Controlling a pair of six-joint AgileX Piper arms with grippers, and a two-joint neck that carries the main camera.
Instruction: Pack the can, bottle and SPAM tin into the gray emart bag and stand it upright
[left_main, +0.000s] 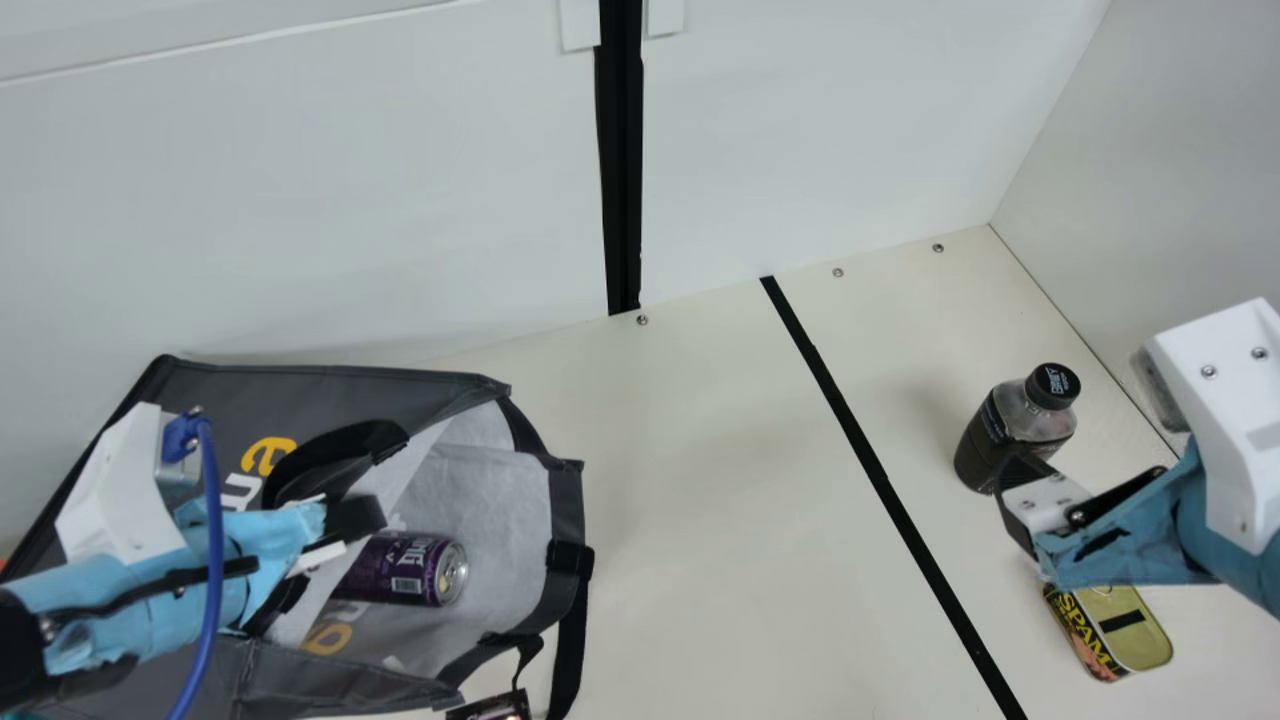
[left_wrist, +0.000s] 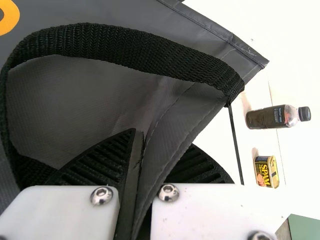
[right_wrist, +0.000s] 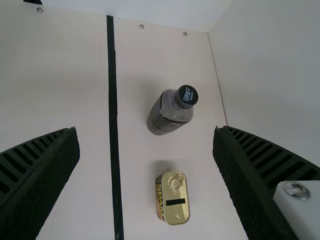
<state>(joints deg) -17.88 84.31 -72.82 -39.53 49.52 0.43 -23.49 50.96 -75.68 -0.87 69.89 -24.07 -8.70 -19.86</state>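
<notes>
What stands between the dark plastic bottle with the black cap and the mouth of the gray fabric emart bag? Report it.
Nothing visible stands between bottle and bag; a flat black strip crosses the cream table. Just inside the mouth lies the purple metal can, with room beside it.

Main view: smooth white back wall (left_main: 300, 220), split near upper centre by a vertical black strip (left_main: 622, 180); two small white rectangular tabs (left_main: 580, 25) flank its top. Plain pale grey side wall (left_main: 1180, 180) at upper right, meeting the back wall at a corner. Cream flat bench (left_main: 700, 520) below, crossed diagonally by a straight black line (left_main: 880, 480). Three round metal screws (left_main: 838, 272) along its back edge. Light diffuse.
</notes>
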